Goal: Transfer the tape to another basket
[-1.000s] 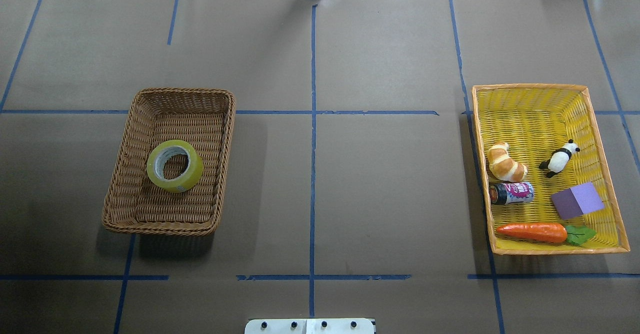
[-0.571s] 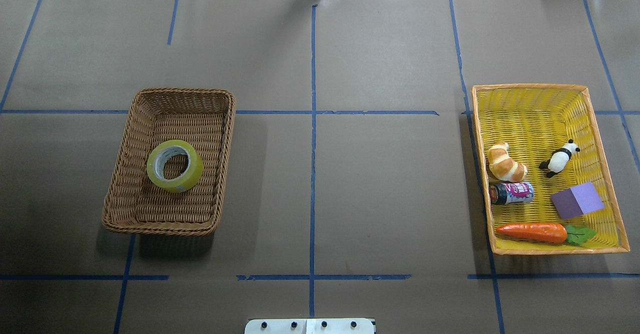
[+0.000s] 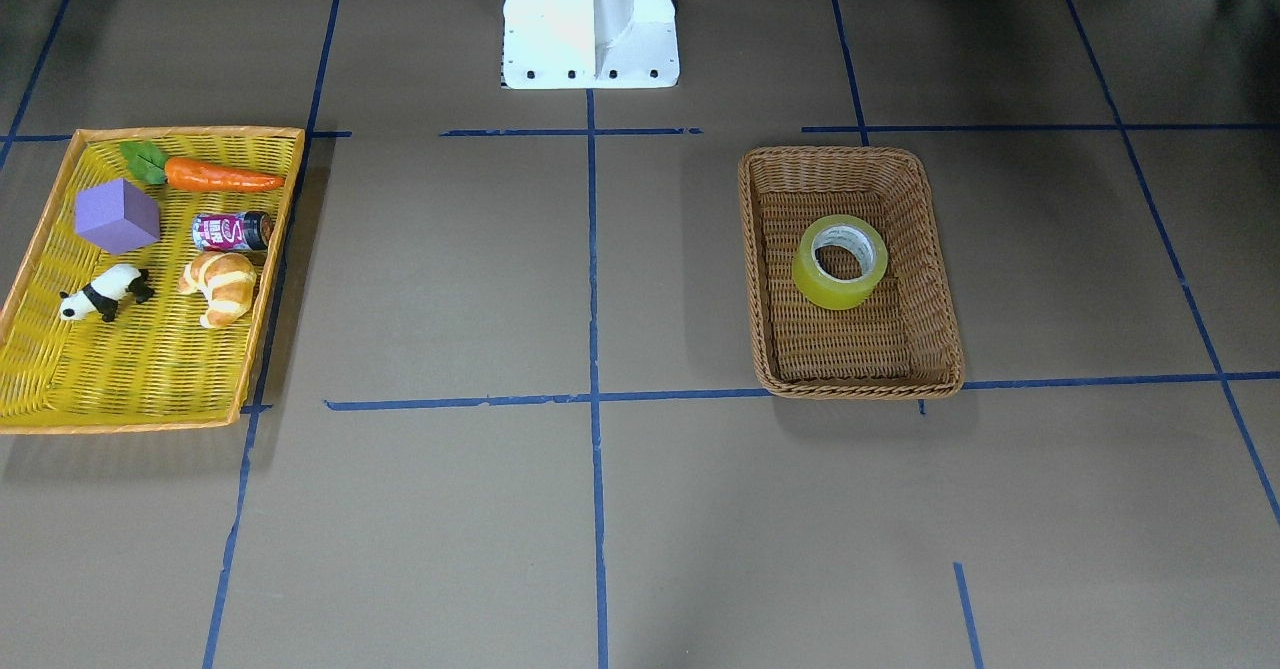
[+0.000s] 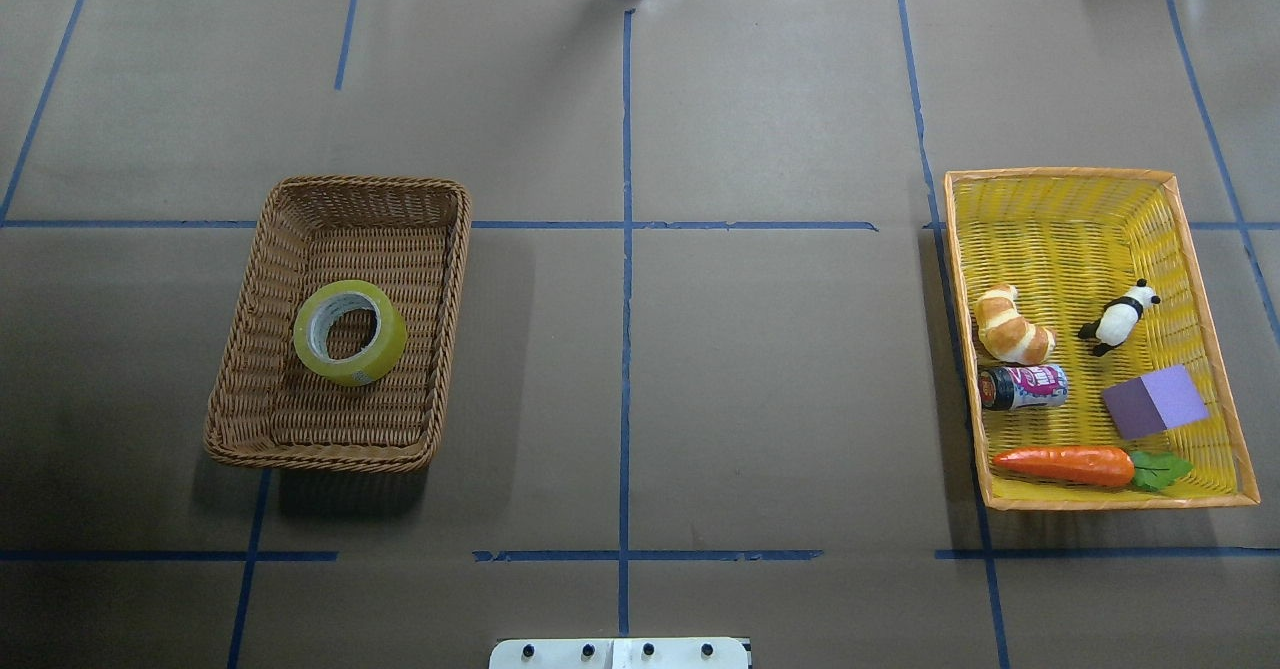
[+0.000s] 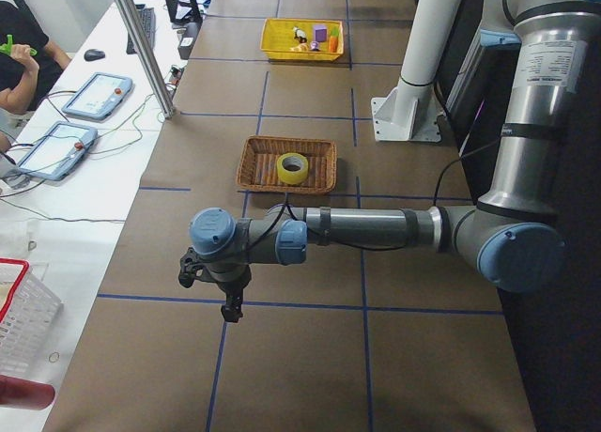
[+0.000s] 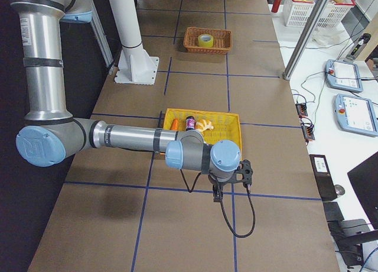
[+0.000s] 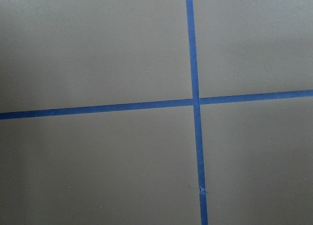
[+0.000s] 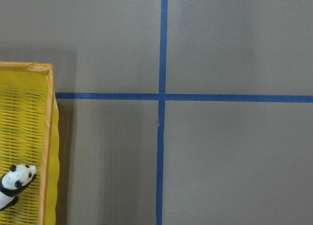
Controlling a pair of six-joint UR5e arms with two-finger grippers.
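Jaws: they were open on both arms.

Left-side view: your left gripper [image 5: 228, 305] hung over bare table [image 5: 310, 357] at the near end. It was well apart from the tape [image 5: 293, 169], which lay in the basket [image 5: 254, 174].

Right-side view: your right gripper [image 6: 216, 194] hung near the yellow tray [image 6: 227, 121], far from the tape.

Front and overhead views: no arm was in shot. The tape lay flat, hole up, near the basket's middle.

Wrist views: only table, a tray corner and a panda [image 8: 14, 183].

My call: nothing was mid-carry. The tape sat in the basket and both arms were parked clear, so the move was either finished or not started.
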